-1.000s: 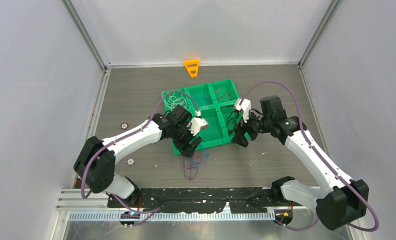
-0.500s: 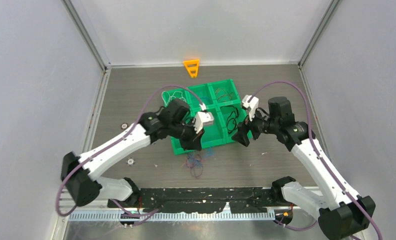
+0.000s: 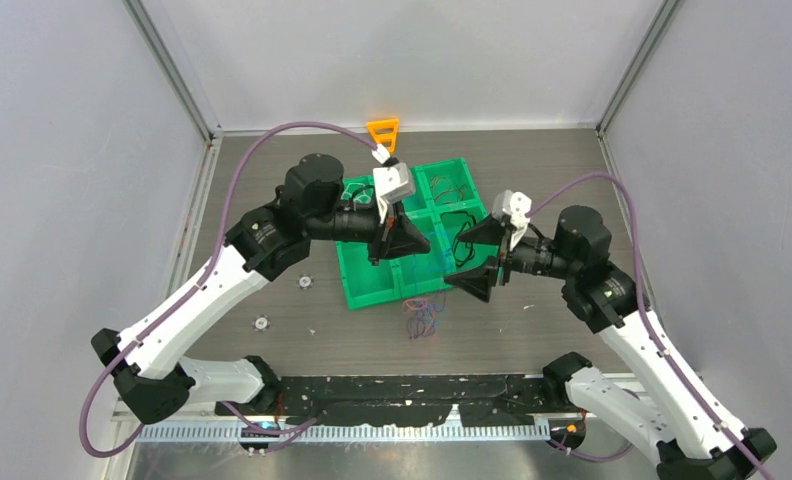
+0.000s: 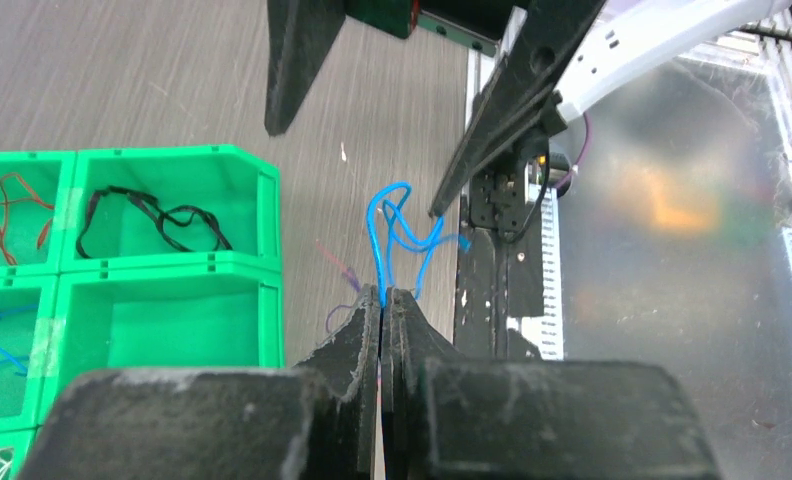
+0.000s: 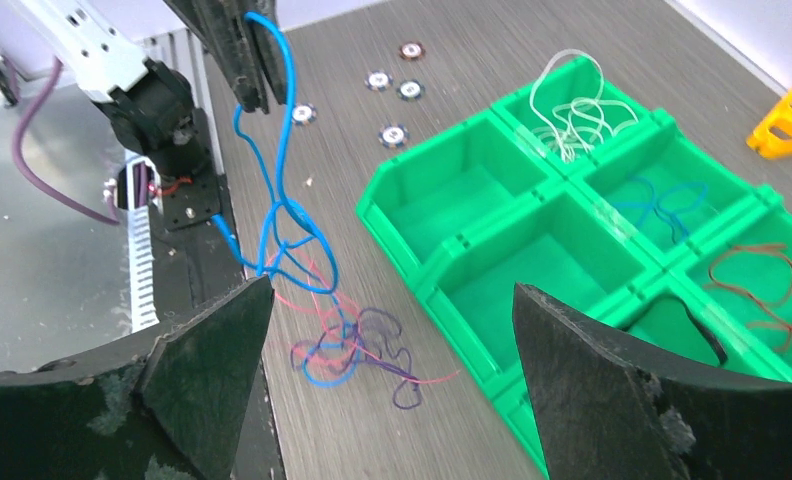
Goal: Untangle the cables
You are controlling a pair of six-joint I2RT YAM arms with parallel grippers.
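One blue cable [image 5: 272, 150] hangs from the left gripper [image 4: 383, 295], whose fingers are pressed together and pinch the cable's top end in the air above the counter [image 3: 492, 335]. The cable drops in loose loops to a small tangle [image 5: 357, 345] of blue, purple and pinkish-red cables lying on the counter just in front of a green tray [image 5: 412, 265]. The right gripper [image 5: 392, 290] is spread wide and holds nothing. It hovers beside the hanging cable, near the tray's front right corner. The tray has six compartments. Four hold sorted cables: white cables [image 5: 572, 110], blue cables [image 5: 662, 210], reddish-brown cables [image 5: 762, 280] and a black cable [image 4: 152, 215]. Small round silver discs [image 5: 392, 85] lie on the counter left of the tray. An orange piece [image 3: 383, 135] sits at the counter's far edge.
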